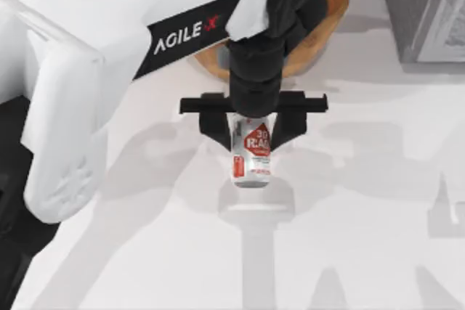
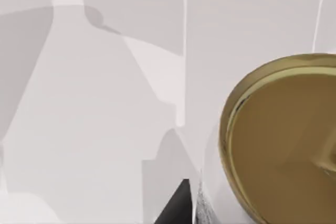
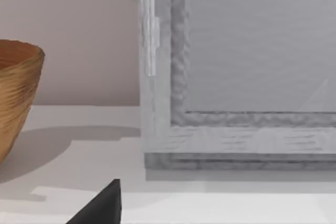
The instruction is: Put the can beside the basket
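Left gripper (image 1: pixel 253 130): clenched on the can, black fingers flanking its upper part, the arm reaching in from the top view's left.
Can (image 1: pixel 251 156): held over the white table (image 1: pixel 363 201) near its middle — long axis running toward and away from the basket, red-and-white label facing up.
Can's gold end (image 2: pixel 283 140): seen close in the left wrist view.
Basket (image 1: pixel 330 5): at the table's far edge, just beyond the gripper — apart from the can.
Basket's woven wall (image 3: pixel 16 95): in the right wrist view, beside a grey framed panel (image 3: pixel 241 72).
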